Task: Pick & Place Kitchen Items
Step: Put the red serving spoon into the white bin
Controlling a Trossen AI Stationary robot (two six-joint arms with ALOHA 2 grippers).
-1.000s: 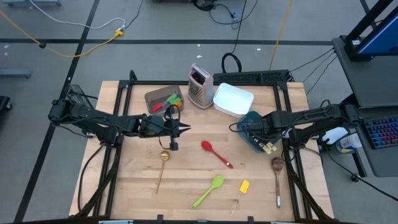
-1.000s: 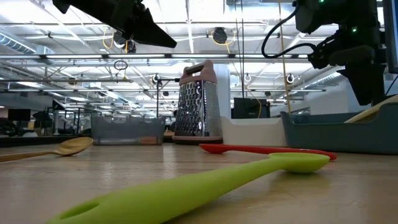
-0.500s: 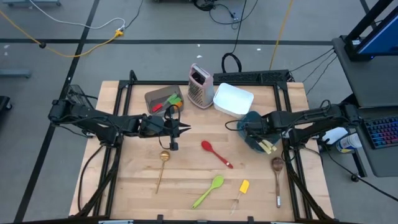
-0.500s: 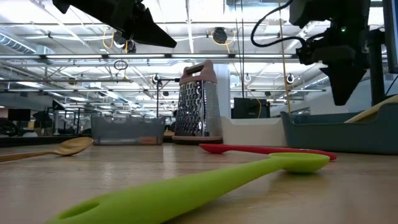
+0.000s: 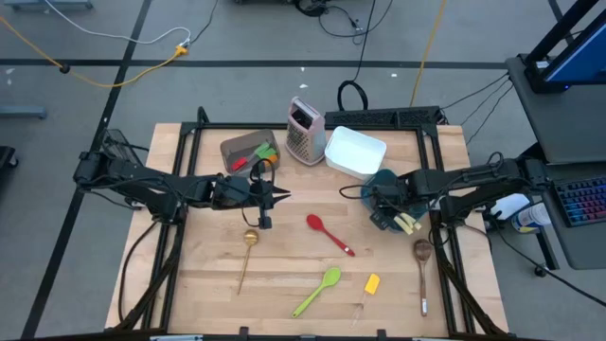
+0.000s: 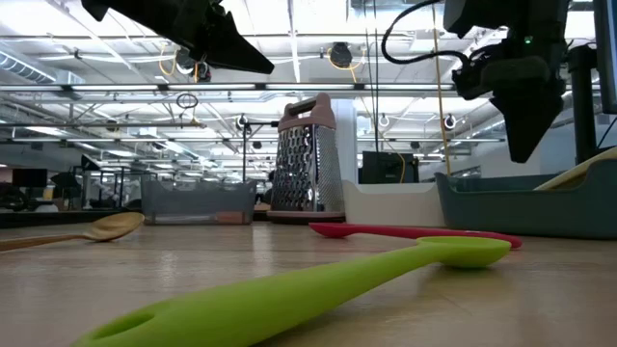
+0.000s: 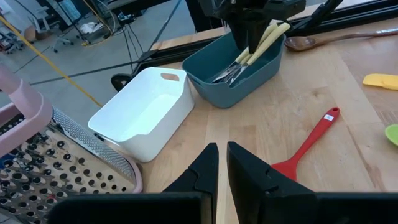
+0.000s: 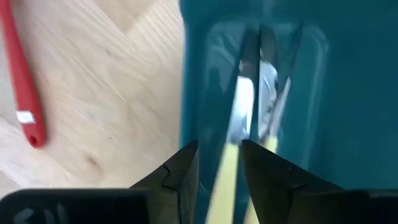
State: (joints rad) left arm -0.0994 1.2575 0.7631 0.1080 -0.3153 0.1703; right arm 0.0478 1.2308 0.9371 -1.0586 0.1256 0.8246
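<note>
My right gripper (image 5: 379, 206) (image 8: 217, 171) is open and empty. It points down over the left wall of the teal container (image 5: 388, 178) (image 7: 236, 81). Cream-handled knives (image 5: 409, 224) (image 8: 245, 102) lie in that container, their handles leaning on its near rim. My left gripper (image 5: 281, 196) (image 7: 222, 165) is shut and empty, raised over the table's left middle. On the table lie a red spoon (image 5: 329, 233), a green spoon (image 5: 317, 291), a yellow spatula (image 5: 370, 284), a gold spoon (image 5: 248, 248) and a wooden spoon (image 5: 422, 265).
A grey container (image 5: 248, 152) holding red, green and orange utensils stands at the far left. The metal grater (image 5: 305, 131) and a white container (image 5: 355, 152) stand at the far middle. Bare wood lies between the red spoon and the gold spoon.
My right gripper has gone a little toward the table's left edge above the teal container, staying at about the same height. The knives in the container have stayed where they were.
</note>
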